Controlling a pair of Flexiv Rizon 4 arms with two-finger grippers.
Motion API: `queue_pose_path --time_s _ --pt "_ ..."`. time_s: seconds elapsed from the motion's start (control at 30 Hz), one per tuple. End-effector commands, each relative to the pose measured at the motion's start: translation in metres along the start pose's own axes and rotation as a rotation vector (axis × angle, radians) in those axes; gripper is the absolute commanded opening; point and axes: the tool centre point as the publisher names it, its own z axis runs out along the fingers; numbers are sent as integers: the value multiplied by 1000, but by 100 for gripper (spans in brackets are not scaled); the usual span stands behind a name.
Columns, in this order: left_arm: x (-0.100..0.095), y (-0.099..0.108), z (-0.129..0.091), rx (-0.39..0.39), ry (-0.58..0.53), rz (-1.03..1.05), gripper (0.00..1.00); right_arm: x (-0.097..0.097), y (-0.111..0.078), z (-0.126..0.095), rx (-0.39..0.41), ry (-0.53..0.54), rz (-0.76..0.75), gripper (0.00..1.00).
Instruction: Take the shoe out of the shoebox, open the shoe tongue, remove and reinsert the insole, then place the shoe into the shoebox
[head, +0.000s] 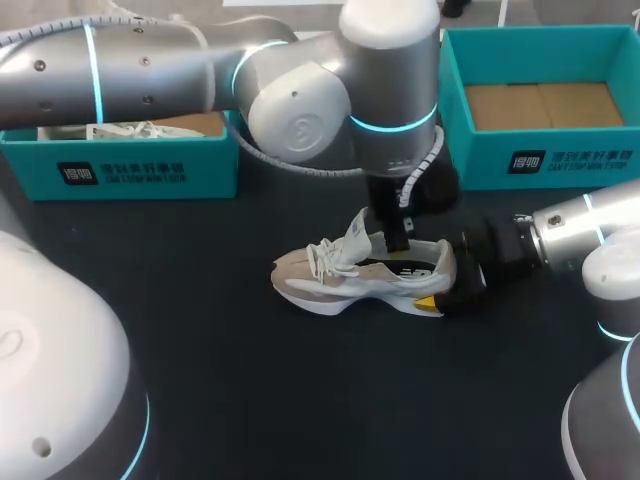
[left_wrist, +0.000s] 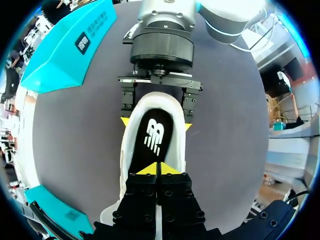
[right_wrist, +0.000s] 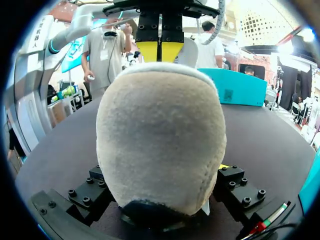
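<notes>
Shoe: beige-and-white shoe (head: 340, 282) standing on its sole mid-table, toe to my left, heel to my right, white laces bunched up front, tongue (head: 357, 230) sticking up.
Left arm: my left arm (head: 150, 70) sweeps in across the back, and my left gripper (head: 398, 243) points straight down into the shoe's opening, just behind the tongue.
Right arm: my right arm (head: 590, 225) comes in low; my right gripper (head: 443, 287) has the heel between its fingers, one yellow tip against the near side.
Left box: teal box (head: 140, 168) at the back, a white sneaker (head: 130, 130) inside, partly under my arm.
Right box: second teal box (head: 540, 155) at the back, brown cardboard floor showing.
Table: black table (head: 250, 400) under it all.
</notes>
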Motion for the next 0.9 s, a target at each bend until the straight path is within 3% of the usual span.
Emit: queue_pose_path --time_s 0.03,0.23,0.47,0.7,0.9 --pt "1 -14 17 -26 29 32 0 -3 -3 7 2 -2 0 0" --pt "8 -16 37 -66 82 87 0 -3 -3 7 2 -2 0 0" --pt "4 -13 62 -54 93 146 0 -3 -3 7 2 -2 0 0" --pt "-2 -10 71 15 58 220 0 -3 -3 7 2 -2 0 0" --pt "1 -5 66 16 106 256 0 -3 -3 7 2 -2 0 0"
